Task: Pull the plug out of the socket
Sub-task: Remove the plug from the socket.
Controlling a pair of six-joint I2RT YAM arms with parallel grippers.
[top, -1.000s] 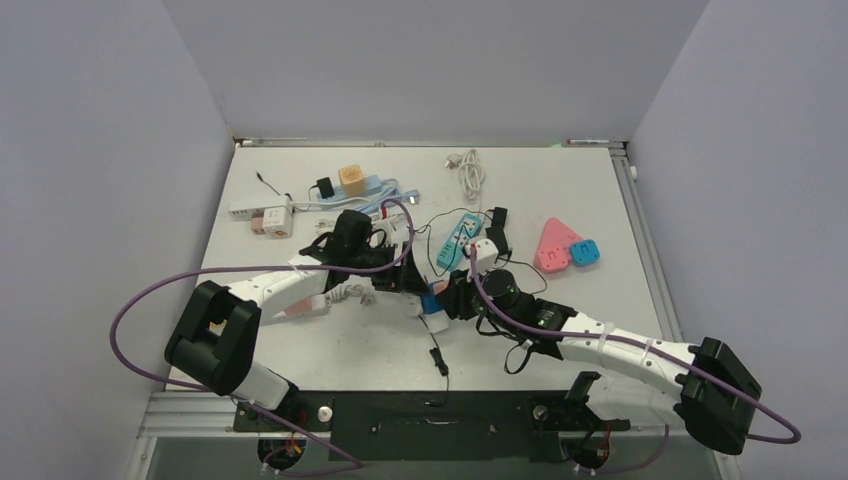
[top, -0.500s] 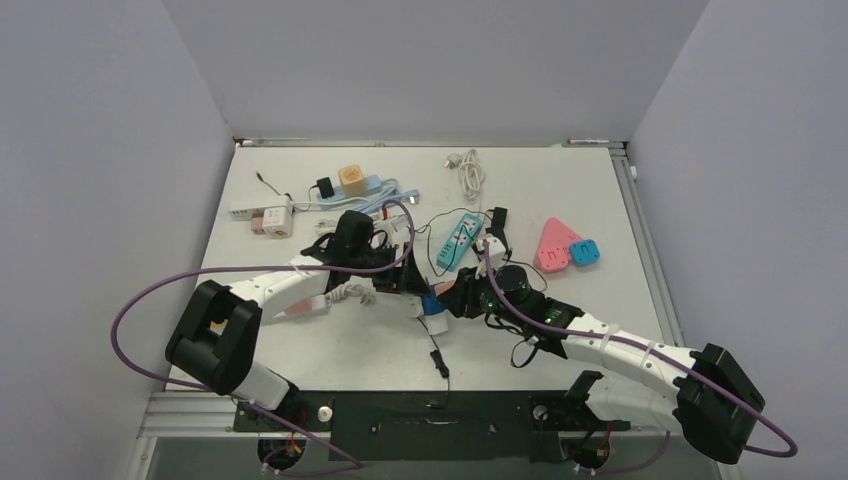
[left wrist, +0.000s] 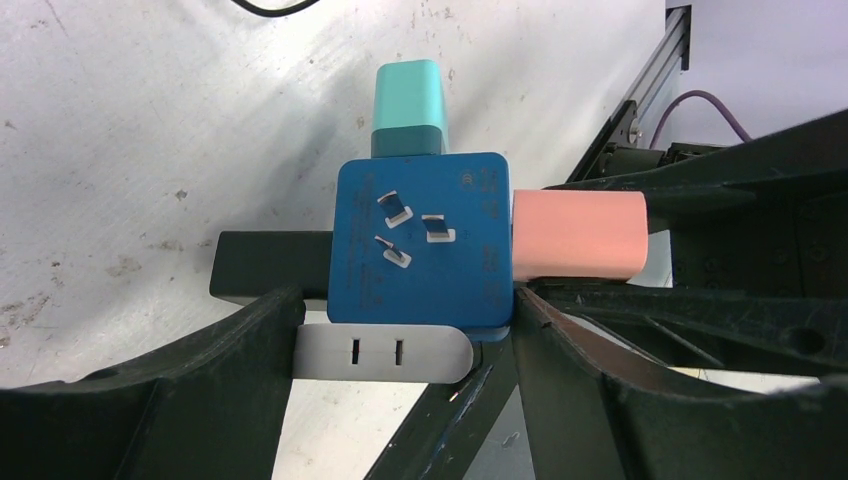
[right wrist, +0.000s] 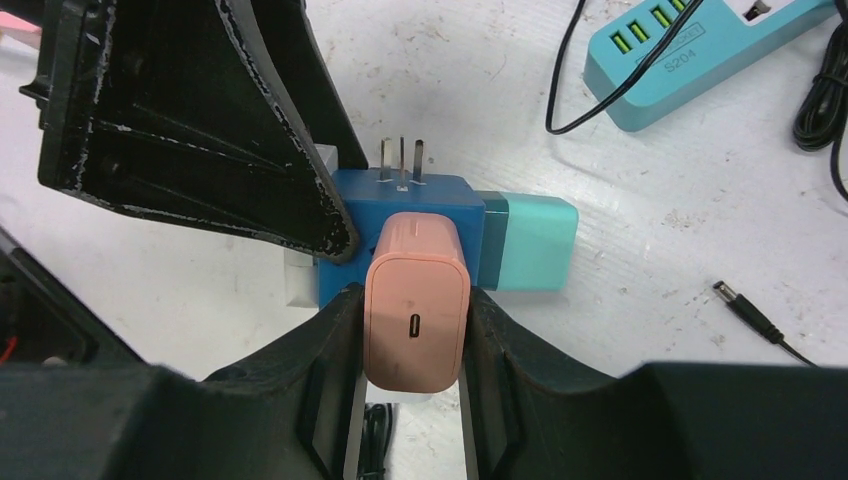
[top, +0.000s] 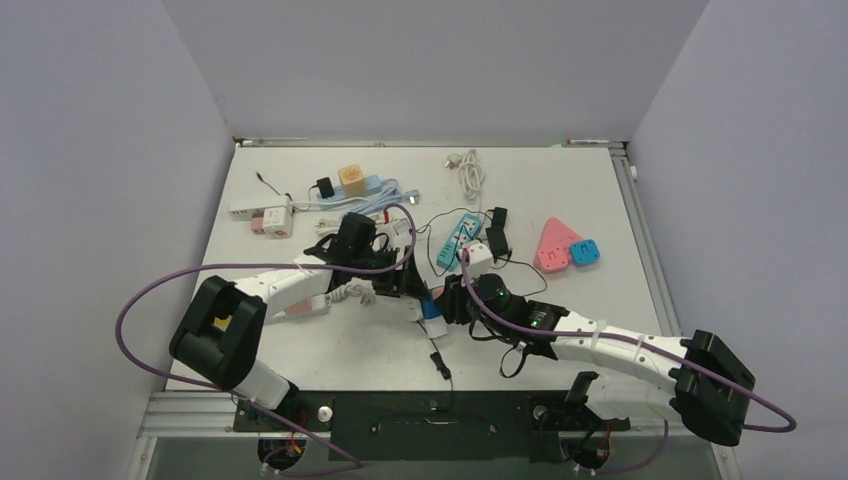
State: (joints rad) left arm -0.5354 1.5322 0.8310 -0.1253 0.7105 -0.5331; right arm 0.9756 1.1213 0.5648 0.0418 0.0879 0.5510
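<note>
The pink plug is sitting pushed into one side of the blue socket cube, and your right claw is clenching it, one finger pressing on each long flank with the plug's port end facing back toward the wrist. The cube itself is lying just past the tips of that claw, touching the plug's far end, no gap showing between the two. Your left claw is coming at the cube from the opposite side and is grasping it, its two dark fingers bearing on the cube's lower corners. The cube's face with the three metal prongs is pointing toward that wrist. From the left claw, the pink plug is sticking out to the right of the cube, a teal plug is sticking out beyond it, and a white plug is sitting against its near edge, between the fingers. A black piece is jutting out on the cube's left; you cannot tell what it is. From above, both claws are meeting over the cube near the middle of the surface. Farther out, ahead and to the right of your right claw, a teal power strip is lying on the surface with a black cable crossing its end, and a black barrel connector is lying well to that claw's right.
</note>
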